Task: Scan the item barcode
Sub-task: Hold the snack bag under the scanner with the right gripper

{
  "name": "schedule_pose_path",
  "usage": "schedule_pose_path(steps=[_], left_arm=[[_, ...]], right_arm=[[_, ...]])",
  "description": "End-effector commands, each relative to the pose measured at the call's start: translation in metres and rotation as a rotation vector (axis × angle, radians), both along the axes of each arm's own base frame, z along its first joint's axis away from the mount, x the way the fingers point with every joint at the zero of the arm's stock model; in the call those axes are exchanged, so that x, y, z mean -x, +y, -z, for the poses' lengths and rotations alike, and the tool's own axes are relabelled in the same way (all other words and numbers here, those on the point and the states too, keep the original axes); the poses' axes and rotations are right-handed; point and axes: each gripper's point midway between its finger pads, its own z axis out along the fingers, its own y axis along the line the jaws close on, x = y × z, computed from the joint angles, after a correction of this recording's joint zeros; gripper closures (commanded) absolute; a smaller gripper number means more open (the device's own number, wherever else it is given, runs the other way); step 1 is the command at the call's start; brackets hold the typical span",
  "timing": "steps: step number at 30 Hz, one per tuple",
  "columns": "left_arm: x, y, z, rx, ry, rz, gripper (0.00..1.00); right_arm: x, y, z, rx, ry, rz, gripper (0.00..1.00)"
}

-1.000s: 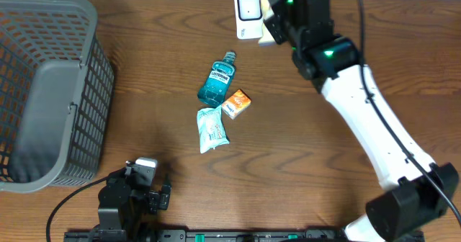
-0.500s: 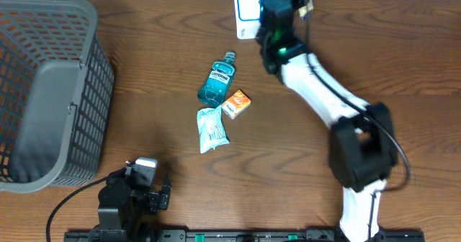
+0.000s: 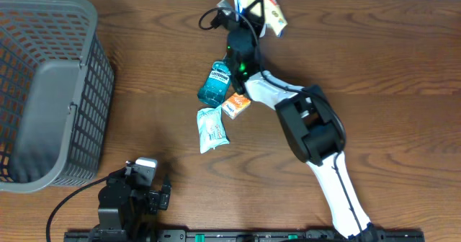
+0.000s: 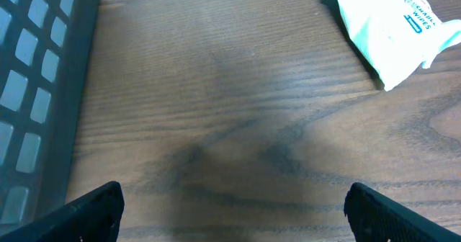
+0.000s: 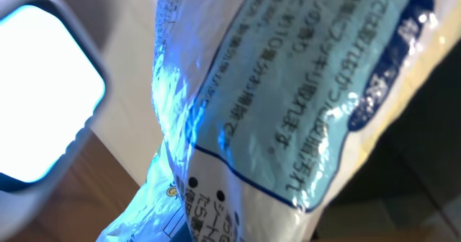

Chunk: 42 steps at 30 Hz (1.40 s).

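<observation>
Your left gripper [image 4: 230, 209] stands wide open and empty, near the wipes [image 4: 392, 26]. Farther off, your right gripper [image 3: 248, 6] is clamped on the packet [image 5: 288, 112], printed side just beside the lit scanner [image 5: 39, 91].

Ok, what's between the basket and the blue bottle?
Nothing but bare wooden table. The overhead view shows an empty stretch from the basket across to the blue bottle.
</observation>
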Motion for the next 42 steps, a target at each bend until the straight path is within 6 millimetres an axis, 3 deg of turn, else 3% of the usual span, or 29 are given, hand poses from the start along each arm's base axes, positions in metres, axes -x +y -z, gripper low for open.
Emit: schedule_pose_path(steps=[1,10,18,26,35,40,42], left_arm=[[0.005,0.0,0.01,0.004,0.039,0.0,0.02],[0.005,0.0,0.01,0.004,0.039,0.0,0.02],[0.005,0.0,0.01,0.004,0.039,0.0,0.02],[0.005,0.0,0.01,0.004,0.039,0.0,0.02],[0.006,0.0,0.01,0.004,0.043,0.0,0.02],[0.006,0.0,0.01,0.004,0.043,0.0,0.02],[0.006,0.0,0.01,0.004,0.043,0.0,0.02]], right_arm=[[-0.01,0.017,-0.048,-0.018,-0.096,-0.028,0.99],[-0.024,0.048,-0.056,-0.012,-0.082,-0.159,0.99],[-0.037,0.065,-0.027,0.109,-0.055,-0.224,0.99],[-0.055,0.061,-0.012,0.156,-0.065,-0.221,0.99],[-0.056,0.054,-0.04,0.146,-0.108,-0.183,0.99],[-0.058,0.033,-0.063,0.09,-0.07,-0.123,0.99],[-0.06,0.018,-0.059,0.073,0.051,-0.087,0.99]])
